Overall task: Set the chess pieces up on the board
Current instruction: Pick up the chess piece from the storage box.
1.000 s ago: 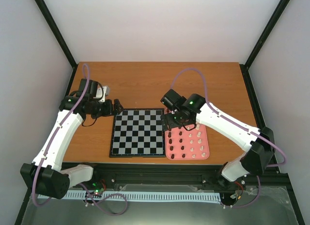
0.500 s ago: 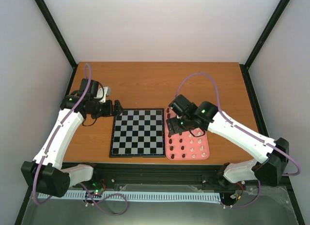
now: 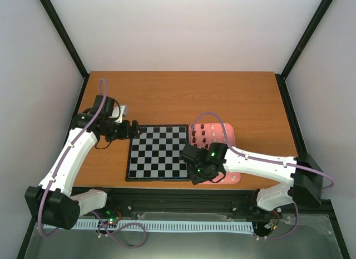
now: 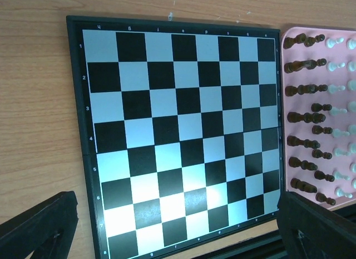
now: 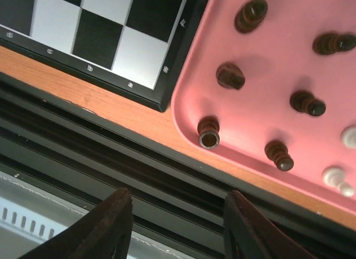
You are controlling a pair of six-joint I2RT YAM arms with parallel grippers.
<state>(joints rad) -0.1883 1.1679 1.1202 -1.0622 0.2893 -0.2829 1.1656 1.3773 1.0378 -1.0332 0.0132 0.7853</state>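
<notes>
The board (image 3: 158, 152) lies bare in the middle of the table, with no pieces on its squares (image 4: 183, 131). To its right the pink tray (image 3: 229, 127) holds the chess pieces: dark ones (image 4: 303, 92) in the rows nearer the board, cream-white ones (image 4: 339, 111) beyond. My right gripper (image 3: 196, 176) hovers at the tray's near left corner, open and empty (image 5: 177, 199). Just ahead of it stands a dark piece (image 5: 208, 132), with the board's corner (image 5: 111, 30) to the left. My left gripper (image 3: 133, 128) is open at the board's far left corner (image 4: 177, 199), holding nothing.
A black rail (image 5: 139, 153) runs along the table's near edge, directly under the right fingers. The right arm's forearm (image 3: 256, 161) lies across the near half of the tray. Bare wooden table (image 3: 183, 97) stretches behind the board and tray.
The right arm swung from the tray's far left end to its near left corner, and its jaws narrowed. The left arm shifted only slightly.
</notes>
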